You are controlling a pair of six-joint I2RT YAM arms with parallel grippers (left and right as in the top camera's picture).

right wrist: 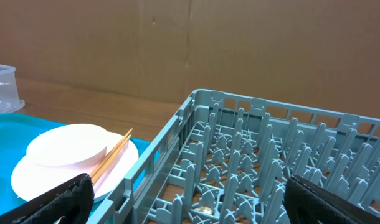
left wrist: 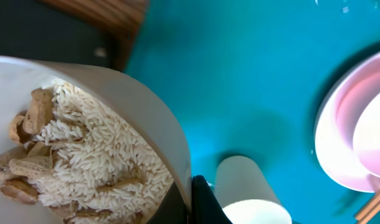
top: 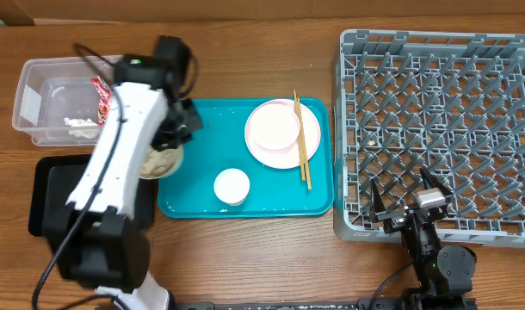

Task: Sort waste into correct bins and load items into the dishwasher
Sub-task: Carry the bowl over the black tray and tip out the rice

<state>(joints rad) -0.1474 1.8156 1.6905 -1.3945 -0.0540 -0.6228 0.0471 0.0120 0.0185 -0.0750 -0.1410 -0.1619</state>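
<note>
My left gripper [top: 170, 145] is shut on the rim of a white bowl [top: 159, 162] of rice and beige food scraps [left wrist: 84, 162], tilted over the left edge of the teal tray; its fingers [left wrist: 191, 202] pinch the wall. The clear tub [top: 32, 103] holds the red wrapper [top: 99, 89] and white tissue [top: 80, 123]. The black tray [top: 46, 194] lies below it. The pink plate [top: 288, 151] carries a second white bowl [top: 274, 125] and the chopsticks [top: 302, 146]. The white cup [top: 231, 186] stands nearby. My right gripper [top: 406, 207] is open at the grey dish rack [top: 443, 112]. No carrot shows.
The teal tray [top: 202, 194] lies between the bins and the rack. The right wrist view shows the rack pegs [right wrist: 271, 162], plate [right wrist: 34, 183], chopsticks [right wrist: 112, 152] and a cardboard wall behind. My white left arm hides part of the black tray.
</note>
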